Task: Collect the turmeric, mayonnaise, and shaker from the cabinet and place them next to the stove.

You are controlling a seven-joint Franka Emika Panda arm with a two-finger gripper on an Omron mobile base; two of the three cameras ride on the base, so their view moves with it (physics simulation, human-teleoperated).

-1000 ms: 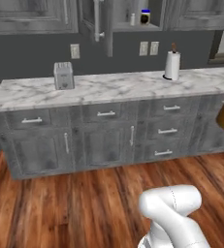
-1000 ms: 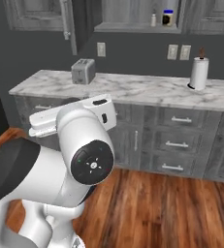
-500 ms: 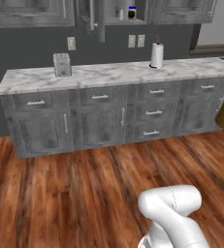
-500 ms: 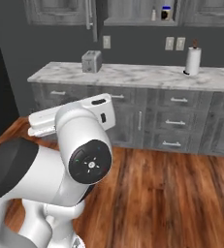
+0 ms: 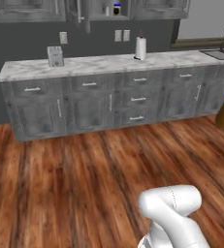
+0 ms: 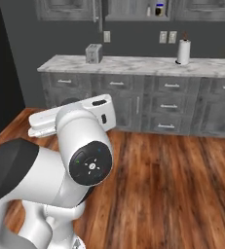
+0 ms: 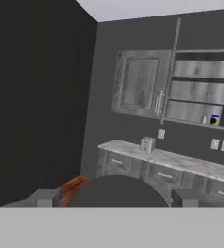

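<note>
The claw (image 7: pixel 111 196) is spread wide and holds the turmeric. Far ahead of it and higher up hangs the cabinet (image 7: pixel 200 87) with its door (image 7: pixel 138 83) swung open. On the lowest shelf stands the mayo (image 7: pixel 215 119), a small jar with a blue lid, with the tiny white shaker (image 7: pixel 204 119) just beside it. Below them, between claw and cabinet, runs a marble counter (image 7: pixel 181 161) with a toaster (image 7: pixel 147 144) on it. Brown wood floor (image 5: pixel 84 184) lies in front.

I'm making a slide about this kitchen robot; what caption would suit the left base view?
White robot arm on the wood floor, facing a marble counter with toaster and paper-towel roll, open cabinet above.
</note>
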